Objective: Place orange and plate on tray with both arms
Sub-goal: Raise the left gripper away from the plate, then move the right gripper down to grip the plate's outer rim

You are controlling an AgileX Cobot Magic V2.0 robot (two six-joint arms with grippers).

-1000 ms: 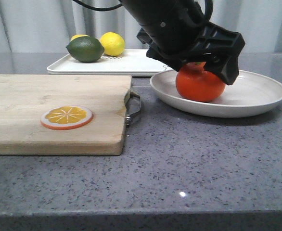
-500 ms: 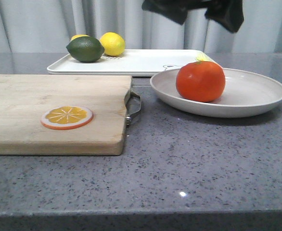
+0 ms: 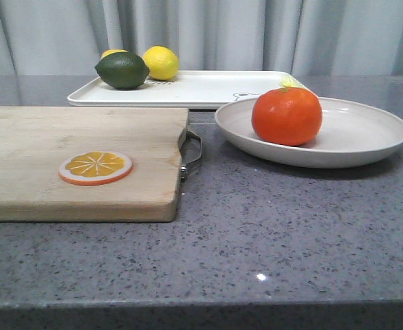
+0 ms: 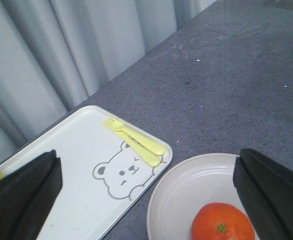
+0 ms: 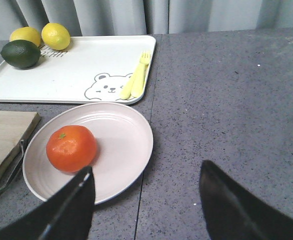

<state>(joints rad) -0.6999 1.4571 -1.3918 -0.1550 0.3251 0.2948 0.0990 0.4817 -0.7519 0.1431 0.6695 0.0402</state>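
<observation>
Bear drawing on tray (image 5: 76, 65)

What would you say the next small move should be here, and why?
Probably lower the open right gripper to the near rim of the plate to grip it. The orange already sits in the plate, but the plate rests on the counter beside the tray, and neither gripper holds anything.
</observation>
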